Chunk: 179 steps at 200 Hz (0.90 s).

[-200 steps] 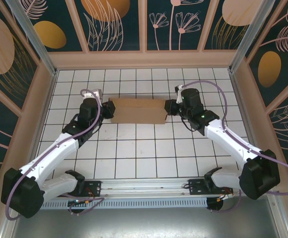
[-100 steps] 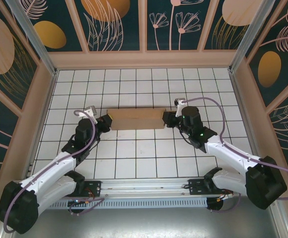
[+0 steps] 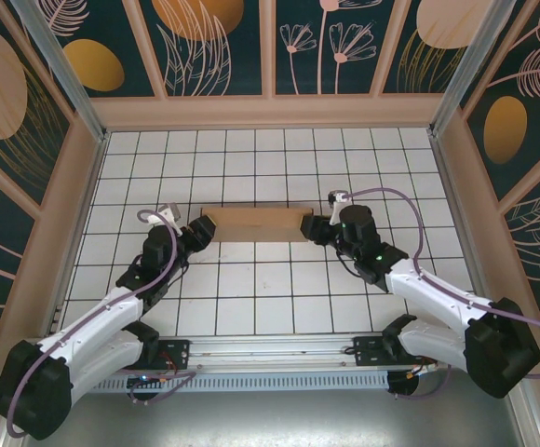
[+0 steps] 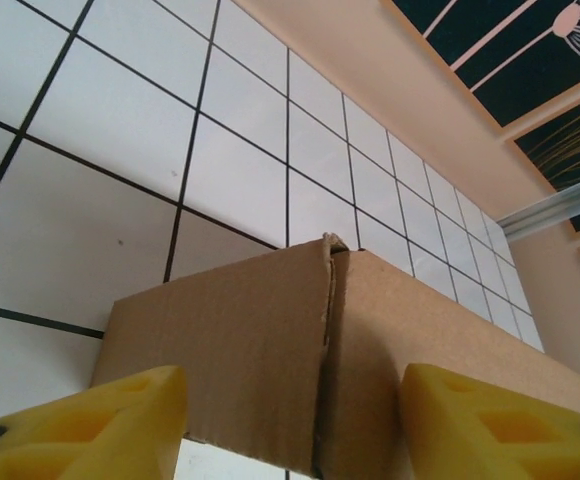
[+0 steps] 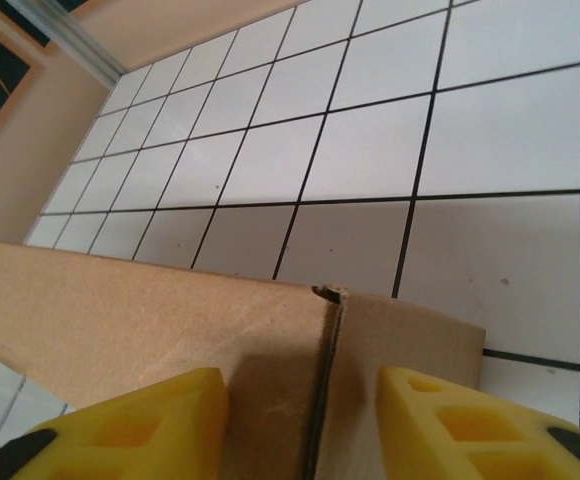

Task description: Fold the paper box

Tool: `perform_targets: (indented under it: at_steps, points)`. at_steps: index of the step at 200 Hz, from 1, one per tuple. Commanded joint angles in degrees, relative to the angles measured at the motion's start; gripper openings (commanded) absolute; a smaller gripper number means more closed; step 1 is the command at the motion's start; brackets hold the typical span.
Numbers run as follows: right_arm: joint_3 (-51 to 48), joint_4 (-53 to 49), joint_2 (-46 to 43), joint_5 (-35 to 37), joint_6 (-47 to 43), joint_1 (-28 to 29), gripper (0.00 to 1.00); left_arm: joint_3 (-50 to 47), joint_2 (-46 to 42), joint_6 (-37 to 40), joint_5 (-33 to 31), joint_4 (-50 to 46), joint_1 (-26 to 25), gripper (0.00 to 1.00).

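On desk point(image 3: 251, 289): paper box point(image 3: 256, 223), left gripper point(image 3: 200, 233) at its left end, right gripper point(image 3: 309, 228) at its right. Both spread apart, astride the box's end corners.

Robot test cell, boxed in behind decorated walls

A left white robot arm point(image 3: 102, 312) and a right white robot arm point(image 3: 430, 291), trailing purple cables point(image 3: 386, 188), are bolted to a metal rail point(image 3: 270, 349) at the edge of a white, black-gridded surface point(image 3: 251, 289). Beige-framed dark teal panels printed with golden plants point(image 3: 214, 42) and aluminium corner posts point(image 3: 60, 65) enclose it.
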Motion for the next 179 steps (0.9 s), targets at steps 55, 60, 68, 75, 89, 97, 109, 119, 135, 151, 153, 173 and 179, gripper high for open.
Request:
perform_targets:
  at_steps: [55, 60, 68, 75, 89, 97, 109, 119, 135, 151, 153, 173, 179]
  points:
    - [-0.09, -10.35, -1.93, -1.42, -2.55, -0.87, 0.71, 5.70, -3.56, 8.48, -2.64, -19.58, -1.33, 0.91]
    - [0.22, -10.67, -2.07, -1.68, -2.86, -1.07, 0.72, 6.10, -3.56, 8.70, -2.93, -20.09, -1.32, 0.93]
    - [0.64, -11.22, -2.18, -2.02, -3.26, -1.41, 0.75, 6.97, -3.65, 9.55, -3.42, -21.02, -1.32, 0.94]
    - [0.85, -11.53, -2.33, -2.14, -3.69, -1.73, 0.80, 7.95, -3.73, 10.56, -4.04, -21.90, -1.32, 0.94]
    - [1.30, -12.31, -2.92, -1.71, -4.40, -2.61, 0.85, 10.26, -4.16, 12.73, -6.29, -24.14, -1.32, 0.94]
    - [1.65, -12.75, -3.47, -1.91, -4.69, -3.24, 0.85, 11.41, -4.50, 14.40, -7.18, -25.07, -1.33, 0.94]
    - [2.25, -13.56, -4.31, -2.29, -4.92, -4.31, 0.86, 12.78, -4.92, 15.90, -8.40, -26.51, -1.32, 0.94]
    - [2.54, -13.97, -4.86, -2.89, -5.06, -4.35, 0.86, 13.36, -5.14, 16.59, -9.33, -27.19, -1.32, 0.93]
    - [2.64, -14.45, -5.03, -4.46, -5.25, -5.15, 0.86, 13.34, -4.99, 17.26, -10.09, -27.02, -1.34, 0.92]
    - [2.21, -14.13, -3.99, -6.67, -4.64, -6.52, 0.85, 12.18, -3.61, 16.86, -8.75, -25.05, -1.26, 0.90]
    - [2.13, -14.02, -3.80, -6.90, -4.46, -6.55, 0.85, 11.99, -3.35, 16.72, -8.33, -24.66, -1.26, 0.90]
    - [2.09, -12.65, -0.25, -11.51, -2.70, -7.22, 0.81, 9.98, 0.73, 14.14, -4.41, -20.64, -1.25, 0.88]
    - [2.30, -12.07, 1.18, -13.05, -2.19, -7.27, 0.80, 9.28, 2.34, 13.55, -3.21, -19.18, -1.23, 0.87]
